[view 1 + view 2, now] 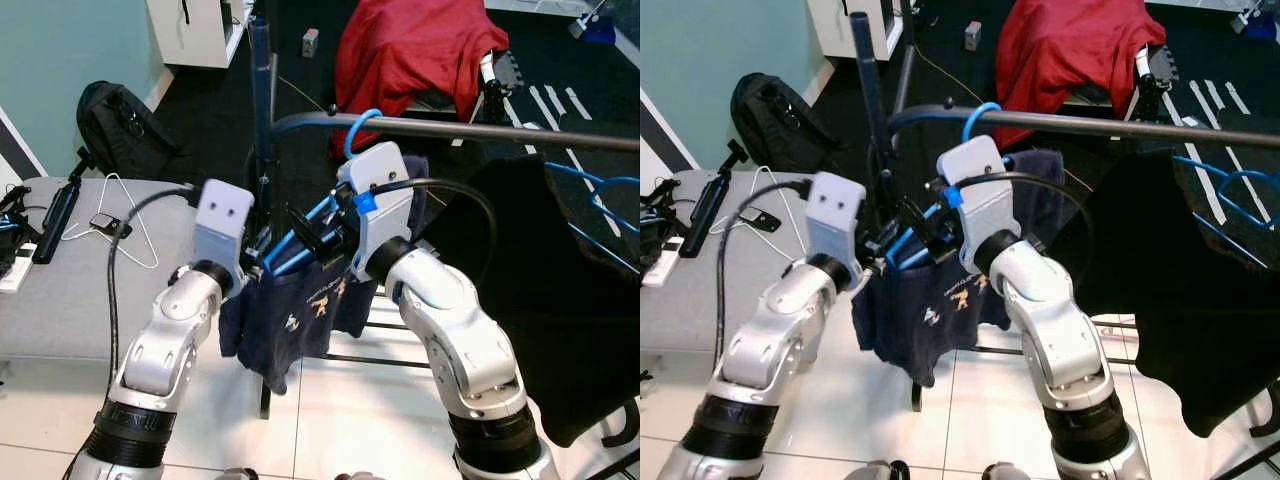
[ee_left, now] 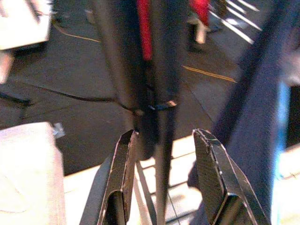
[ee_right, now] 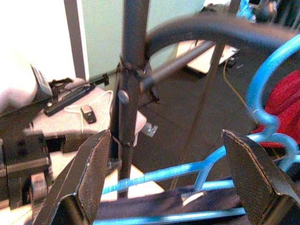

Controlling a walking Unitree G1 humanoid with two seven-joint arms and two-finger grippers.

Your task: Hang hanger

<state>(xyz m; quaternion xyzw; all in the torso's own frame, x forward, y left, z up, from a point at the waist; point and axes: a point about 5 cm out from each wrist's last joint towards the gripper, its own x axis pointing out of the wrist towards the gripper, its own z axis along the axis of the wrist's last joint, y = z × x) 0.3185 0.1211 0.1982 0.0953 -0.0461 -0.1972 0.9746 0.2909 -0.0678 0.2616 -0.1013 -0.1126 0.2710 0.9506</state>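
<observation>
A blue hanger [image 1: 358, 128] carrying a navy T-shirt [image 1: 300, 320] has its hook over the dark rail [image 1: 500, 130] of a clothes rack. My right gripper [image 3: 164, 140] is open just below the rail. The hanger's blue arm [image 3: 159, 176] runs between its spread fingers, and I see no grip on it. My left gripper [image 2: 164, 136] is open too, close to the rack's upright post [image 2: 126, 56], at the shirt's left shoulder [image 1: 262, 250]. The shirt hangs freely below both grippers.
A black garment [image 1: 540, 300] on another blue hanger [image 1: 600, 200] hangs further right on the rail. A red cloth [image 1: 420, 50] drapes over a chair behind. At my left, a grey table [image 1: 60, 290] holds a white wire hanger [image 1: 120, 215]. A black backpack [image 1: 125, 130] sits beyond.
</observation>
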